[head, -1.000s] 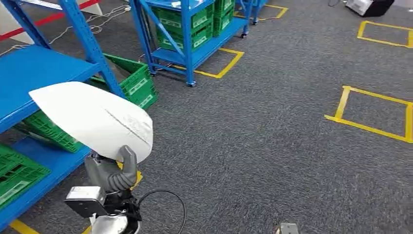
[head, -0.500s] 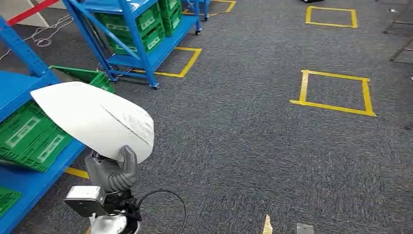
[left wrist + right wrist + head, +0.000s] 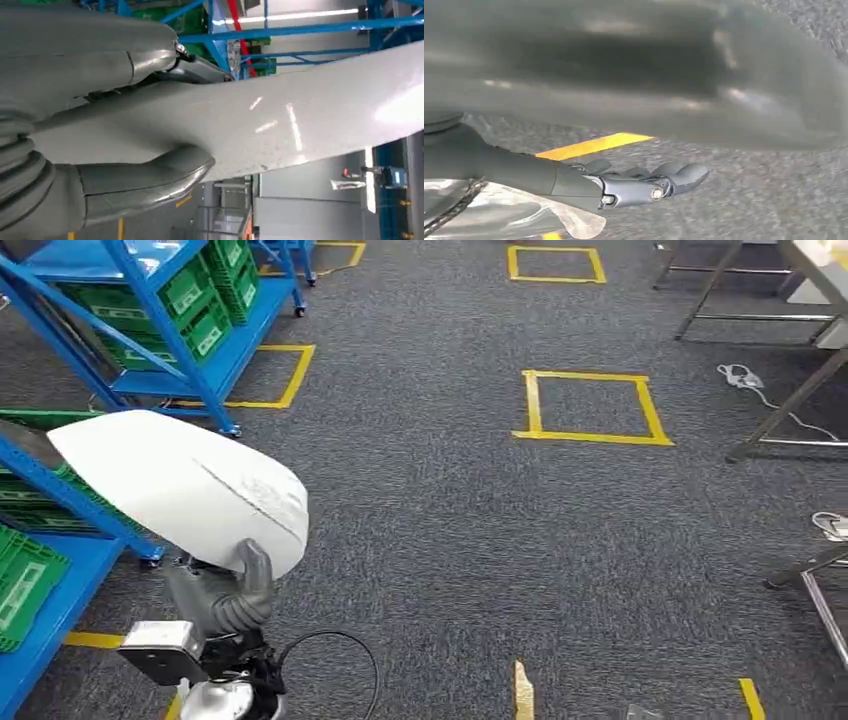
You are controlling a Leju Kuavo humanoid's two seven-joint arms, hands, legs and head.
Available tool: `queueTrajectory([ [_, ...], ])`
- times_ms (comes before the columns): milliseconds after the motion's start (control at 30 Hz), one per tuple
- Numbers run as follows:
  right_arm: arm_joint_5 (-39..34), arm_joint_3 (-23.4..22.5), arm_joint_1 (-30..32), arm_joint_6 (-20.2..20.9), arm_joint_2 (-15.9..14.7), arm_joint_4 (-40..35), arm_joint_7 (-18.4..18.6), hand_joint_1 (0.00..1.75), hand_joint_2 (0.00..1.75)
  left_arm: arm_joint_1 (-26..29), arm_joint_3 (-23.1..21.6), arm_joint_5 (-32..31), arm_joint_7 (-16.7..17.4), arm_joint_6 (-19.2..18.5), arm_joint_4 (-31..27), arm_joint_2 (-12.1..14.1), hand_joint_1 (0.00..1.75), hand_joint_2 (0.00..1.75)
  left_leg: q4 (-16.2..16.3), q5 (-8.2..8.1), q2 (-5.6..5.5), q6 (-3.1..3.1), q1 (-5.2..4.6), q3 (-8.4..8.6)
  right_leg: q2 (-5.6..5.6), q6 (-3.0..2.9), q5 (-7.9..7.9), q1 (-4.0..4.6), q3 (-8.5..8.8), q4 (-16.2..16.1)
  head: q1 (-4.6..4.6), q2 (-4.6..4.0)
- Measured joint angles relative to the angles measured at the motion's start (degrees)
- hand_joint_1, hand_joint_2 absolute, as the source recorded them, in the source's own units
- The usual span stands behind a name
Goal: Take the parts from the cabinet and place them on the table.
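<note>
White plastic, a large curved part (image 3: 190, 485), sat at 9 o'clock in the head view, raised over grey carpet (image 3: 480, 540). The left hand (image 3: 222, 595) gripped its lower edge from beneath, thumb (image 3: 150, 177) pressed against the glossy face. The right hand (image 3: 634, 185) hung over the carpet, fingers loosely extended, holding nothing. Blue racks (image 3: 150, 330) with green bins (image 3: 195, 310) stood at 10 o'clock; yellow tape squares (image 3: 590, 405) at 1 o'clock.
</note>
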Motion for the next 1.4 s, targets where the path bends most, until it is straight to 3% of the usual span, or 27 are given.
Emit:
queueTrajectory([
  [33, -0.04, -0.13, -0.23, -0.15, 0.00, 0.00, 0.00, 0.00, 0.00, 0.07, 0.04, 0.00, 0.00, 0.00, -0.09, -0.02, 1.75, 1.75, 0.01, -0.05, 1.00, 0.23, -0.08, -0.03, -2.27, 0.32, -2.30, -0.13, -2.19, 4.23, 0.26, 0.00],
  [133, -0.04, -0.46, -0.41, -0.22, 0.00, 0.00, 0.00, 0.00, 0.00, 0.20, 0.39, -0.07, 0.00, 0.02, -0.09, -0.02, 1.75, 1.75, 0.05, -0.16, 4.07, 0.35, -0.28, -0.06, -3.51, 0.97, -6.41, -0.43, -7.92, 15.95, 0.24, 0.00],
  [167, -0.04, -0.66, -0.29, -0.37, 0.00, 0.00, 0.07, 0.00, 0.00, 0.21, 0.48, -0.24, 0.00, 0.07, -0.09, -0.02, 1.75, 1.75, 0.05, -0.19, 4.81, 0.33, -0.27, -0.03, -3.62, 1.09, -5.51, -0.52, -7.57, 15.44, 0.19, 0.00],
  [233, 0.02, -0.87, -0.14, -0.92, -0.02, -0.04, 0.26, 0.00, 0.00, 0.21, 0.50, -0.61, 0.00, 0.37, -0.11, -0.04, 1.75, 1.75, 0.07, -0.36, 6.28, 0.07, -0.26, 0.12, -4.49, 1.07, -0.75, -0.66, -2.46, 6.37, 0.19, 0.00],
  [267, 0.04, -0.90, -0.19, -1.03, -0.02, -0.04, 0.26, 0.00, 0.00, 0.20, 0.50, -0.81, 0.00, 0.50, -0.15, -0.07, 1.75, 1.75, 0.09, -0.49, 6.86, -0.14, -0.27, 0.31, -5.78, 0.99, 1.09, -0.66, 0.61, 1.18, 0.24, 0.00],
  [300, 0.09, -0.92, -0.35, -1.16, 0.00, -0.04, 0.28, 0.00, 0.00, 0.22, 0.50, -0.90, 0.00, 0.68, -0.22, -0.07, 1.75, 1.75, 0.17, -0.69, 7.31, -0.48, -0.62, 0.50, -9.38, 0.72, 0.33, -0.20, 2.31, -2.27, 0.24, 0.00],
  [333, 0.22, -0.92, -0.56, -1.22, 0.00, -0.04, 0.33, 0.00, 0.00, 0.24, 0.57, -0.96, 0.00, 0.70, -0.26, -0.07, 1.75, 1.75, 0.34, -0.91, 7.83, -0.89, -0.97, 0.52, -8.63, -0.09, 0.87, -0.26, 2.89, -2.29, -0.06, 0.00],
  [433, 0.22, -0.98, -0.49, -1.68, 0.00, -0.04, 0.37, 0.00, 0.00, 0.23, 0.55, -0.98, 0.00, 0.55, -0.26, -0.07, 1.75, 1.75, 0.15, -0.85, 9.51, -1.69, -0.83, 0.93, -6.63, -1.05, 0.90, 0.09, 2.34, -2.09, -0.18, 0.00],
  [467, 0.31, -1.05, -0.48, -1.81, 0.00, -0.04, 0.59, 0.00, 0.00, 0.23, 0.57, -0.96, 0.00, 0.35, -0.26, -0.09, 1.75, 1.75, 0.37, -1.39, 9.00, -2.23, -0.55, 0.89, -5.87, -1.59, 1.26, -0.34, 2.58, -2.42, -0.22, 0.00],
  [500, 0.39, -1.07, -0.41, -1.97, 0.00, -0.04, 0.81, 0.00, 0.00, 0.26, 0.59, -0.94, 0.00, 0.05, -0.26, -0.04, 1.75, 1.75, 2.00, -2.93, 5.58, -2.51, -0.36, 0.54, -5.29, -1.84, 1.37, -0.38, 2.51, -2.43, -0.44, 0.00],
  [533, 0.46, -1.09, -0.48, -1.97, 0.00, -0.04, 0.94, 0.00, 0.00, 0.33, 0.61, -0.92, 0.00, -0.20, -0.26, 0.00, 1.75, 1.75, 5.40, -5.21, 3.87, -2.52, -0.29, -0.82, -4.61, -2.13, 1.43, -0.38, 2.50, -2.42, -0.55, 0.00],
  [633, 0.68, -1.09, -0.56, -1.97, 0.00, -0.04, 0.94, 0.00, 0.00, 0.52, 0.85, -0.85, 0.00, -0.26, -0.26, 0.02, 1.75, 1.75, 18.10, -10.33, 2.52, -2.47, -0.34, -6.42, -2.19, -2.41, 1.52, -0.15, 2.40, -2.40, -0.59, 0.00],
  [667, 0.70, -1.09, -0.44, -1.97, 0.00, -0.04, 0.94, 0.00, 0.00, 0.56, 0.90, -0.85, 0.00, -0.26, -0.26, 0.02, 1.75, 1.75, 18.43, -9.54, 2.46, -2.35, -0.34, -6.70, -1.26, -2.41, 1.53, -0.13, 2.44, -2.39, -0.55, 0.00],
  [733, 0.70, -1.09, -0.31, -1.99, 0.00, -0.04, 0.94, 0.00, 0.00, 0.56, 0.90, -0.83, 0.00, -0.26, -0.26, 0.02, 1.75, 1.75, 11.74, -4.59, 2.02, -1.94, -0.34, -3.94, 0.60, -2.34, 1.56, -0.12, 2.50, -2.21, -0.55, 0.00],
  [767, 0.72, -1.09, -0.32, -1.99, 0.00, -0.04, 0.94, 0.00, 0.00, 0.57, 0.92, -0.83, 0.00, -0.26, -0.26, 0.02, 1.75, 1.75, 6.64, -1.85, 0.92, -1.66, -0.33, -1.72, 1.41, -2.31, 1.57, -0.12, 2.55, -2.09, -0.62, 0.00],
  [800, 0.72, -1.09, -0.31, -1.99, 0.02, -0.04, 0.94, 0.00, 0.00, 0.59, 0.92, -0.85, 0.00, -0.26, -0.26, 0.02, 1.75, 1.75, 2.42, -0.41, -1.91, -1.30, -0.22, -0.04, 2.08, -2.19, 1.59, -0.28, 2.40, -2.02, -0.57, 0.00],
  [833, 0.74, -1.09, -0.46, -1.97, 0.15, -0.04, 0.92, 0.00, 0.00, 0.68, 0.98, -0.85, 0.00, -0.26, -0.26, 0.02, 1.75, 1.75, 1.26, -0.93, -3.36, -1.12, 0.02, 0.25, 2.83, -1.73, 1.61, 0.00, 1.97, -1.57, -0.35, 0.00],
  [900, 0.77, -1.09, -0.41, -1.99, 0.15, -0.04, 0.92, 0.00, 0.00, 0.64, 0.96, -0.85, 0.00, -0.28, -0.26, -0.02, 1.75, 1.75, 1.29, -1.09, -2.43, -1.22, -0.38, -0.01, 3.90, -0.88, 2.05, -0.54, 1.07, -1.68, -0.37, 0.00],
  [967, 0.77, -1.11, -0.14, -1.99, 0.15, -0.04, 0.94, 0.00, 0.00, 0.65, 0.94, -0.85, 0.00, -0.28, -0.28, -0.15, 1.75, 1.75, 0.46, -0.58, -0.96, -0.51, -0.06, 0.24, 5.10, 0.04, 2.32, -0.65, 0.35, -1.93, -0.35, 0.00],
  [1033, 0.74, -1.11, -0.09, -2.10, 0.15, -0.04, 0.94, 0.00, 0.00, 0.65, 0.92, -0.87, -0.02, -0.31, -0.28, -0.20, 1.75, 1.75, 0.17, -0.38, 0.72, 0.10, -0.13, 0.45, -1.39, 0.28, -0.35, -0.26, -1.53, 1.87, 0.26, 0.00],
  [1100, 0.77, -1.09, -0.42, -2.05, 0.15, -0.04, 0.92, 0.00, 0.00, 0.76, 1.03, -0.85, 0.00, -0.31, -0.28, -0.17, 1.75, 1.75, 0.20, -0.42, 2.67, 0.15, -0.33, 0.35, -3.27, 0.74, -4.84, -0.38, -6.25, 11.41, 0.15, 0.00],
  [1167, 0.77, -1.09, -0.35, -2.05, 0.15, -0.04, 0.94, 0.00, 0.00, 0.77, 1.03, -0.85, 0.00, -0.31, -0.28, -0.17, 1.75, 1.75, 0.23, -0.49, 4.49, 0.14, -0.35, 0.30, -3.48, 1.08, -5.89, -0.49, -8.55, 16.39, 0.24, 0.00],
  [1200, 0.77, -1.09, -0.20, -2.05, 0.15, -0.04, 0.94, 0.00, 0.00, 0.75, 1.03, -0.85, 0.00, -0.31, -0.28, -0.17, 1.75, 1.75, 0.24, -0.58, 5.29, 0.14, -0.35, 0.34, -3.66, 1.15, -4.44, -0.58, -7.46, 14.67, 0.22, 0.00],
  [1267, 0.77, -1.11, -0.14, -2.05, 0.13, -0.07, 0.94, 0.00, 0.00, 0.75, 1.03, -0.83, 0.00, -0.31, -0.28, -0.17, 1.75, 1.75, 0.26, -0.82, 6.71, -0.22, -0.32, 0.59, -4.91, 1.06, 0.05, -0.64, -1.80, 4.79, 0.22, 0.00],
  [1300, 0.77, -1.11, -0.23, -2.05, 0.13, -0.07, 0.94, 0.00, 0.00, 0.73, 1.01, -0.83, 0.00, -0.31, -0.28, -0.17, 1.75, 1.75, 0.33, -1.04, 7.26, -0.57, -0.44, 0.90, -7.52, 0.98, 1.43, -0.58, 1.44, -0.41, 0.28, 0.00],
  [1333, 0.79, -1.11, -0.47, -2.01, 0.15, -0.04, 0.94, 0.00, 0.00, 0.75, 1.03, -0.85, 0.00, -0.31, -0.28, -0.17, 1.75, 1.75, 0.41, -1.36, 7.74, -1.02, -0.99, 0.81, -8.80, 0.41, 0.63, -0.10, 2.56, -1.58, 0.28, 0.00],
  [1400, 0.79, -1.09, -0.55, -1.97, 0.15, -0.04, 0.94, 0.00, 0.00, 0.73, 1.00, -0.85, 0.00, -0.31, -0.28, -0.13, 1.75, 1.75, 0.41, -1.41, 8.65, -1.47, -1.04, 1.20, -7.22, -0.55, 0.85, -0.12, 2.11, -1.60, -0.22, 0.00],
])
